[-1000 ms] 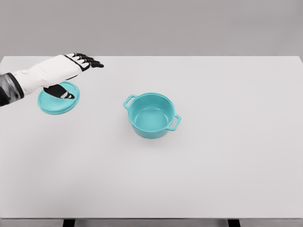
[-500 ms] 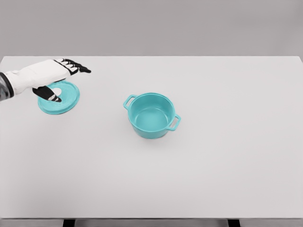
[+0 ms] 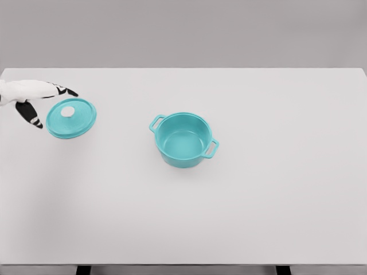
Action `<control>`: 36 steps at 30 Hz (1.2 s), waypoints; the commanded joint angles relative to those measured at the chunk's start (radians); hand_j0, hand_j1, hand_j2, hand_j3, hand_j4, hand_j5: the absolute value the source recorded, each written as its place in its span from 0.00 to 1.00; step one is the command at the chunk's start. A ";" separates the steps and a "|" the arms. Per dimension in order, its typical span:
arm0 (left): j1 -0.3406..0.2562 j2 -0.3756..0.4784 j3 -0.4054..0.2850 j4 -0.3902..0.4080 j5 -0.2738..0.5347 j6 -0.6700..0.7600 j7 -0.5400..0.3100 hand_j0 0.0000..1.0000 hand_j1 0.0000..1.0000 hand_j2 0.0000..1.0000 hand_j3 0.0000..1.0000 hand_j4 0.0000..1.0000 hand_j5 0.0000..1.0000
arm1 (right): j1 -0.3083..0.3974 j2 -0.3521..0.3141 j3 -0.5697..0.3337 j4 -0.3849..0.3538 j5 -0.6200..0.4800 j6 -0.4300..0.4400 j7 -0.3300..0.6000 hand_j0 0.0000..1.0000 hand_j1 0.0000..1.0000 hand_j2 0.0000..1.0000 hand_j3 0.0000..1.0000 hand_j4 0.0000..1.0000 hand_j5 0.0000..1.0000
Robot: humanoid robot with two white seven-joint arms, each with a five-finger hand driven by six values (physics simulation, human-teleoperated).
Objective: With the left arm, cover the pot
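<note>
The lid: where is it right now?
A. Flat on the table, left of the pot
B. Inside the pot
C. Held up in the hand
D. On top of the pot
A: the lid lies flat on the table, well left of the open pot, with the left hand beside it, holding nothing.

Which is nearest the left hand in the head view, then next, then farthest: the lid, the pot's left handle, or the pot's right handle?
From the left hand:
1. Lid, just beside it at far left.
2. Pot's left handle, mid-table.
3. Pot's right handle, on the pot's far side.
</note>
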 commanded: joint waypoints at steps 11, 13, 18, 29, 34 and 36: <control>-0.011 -0.062 -0.019 0.031 -0.001 0.070 -0.011 0.98 0.98 0.98 0.98 0.98 0.98 | -0.002 0.000 0.000 0.000 0.000 0.000 0.000 1.00 1.00 1.00 1.00 1.00 1.00; -0.011 -0.067 -0.019 0.031 -0.001 0.070 -0.011 0.93 0.93 0.93 0.93 0.93 0.93 | 0.000 0.000 0.000 0.000 0.000 0.000 0.000 1.00 1.00 1.00 1.00 1.00 1.00; -0.012 -0.082 -0.030 0.054 -0.003 0.068 -0.011 0.80 0.80 0.80 0.80 0.80 0.80 | -0.002 0.000 0.000 0.000 0.000 0.000 0.000 1.00 1.00 1.00 1.00 1.00 1.00; -0.012 -0.118 -0.031 0.100 -0.037 0.071 -0.009 0.80 0.80 0.80 0.80 0.80 0.80 | 0.000 0.000 0.000 0.000 0.000 0.000 0.000 1.00 1.00 1.00 1.00 1.00 1.00; -0.012 -0.119 -0.031 0.108 -0.038 0.071 -0.006 0.80 0.80 0.80 0.80 0.80 0.80 | -0.002 0.000 0.000 0.000 0.000 -0.002 0.000 1.00 1.00 1.00 1.00 1.00 1.00; -0.012 -0.125 -0.031 0.119 -0.040 0.071 -0.005 0.80 0.80 0.80 0.80 0.80 0.80 | 0.000 0.000 0.000 0.000 0.000 0.000 0.000 1.00 1.00 1.00 1.00 1.00 1.00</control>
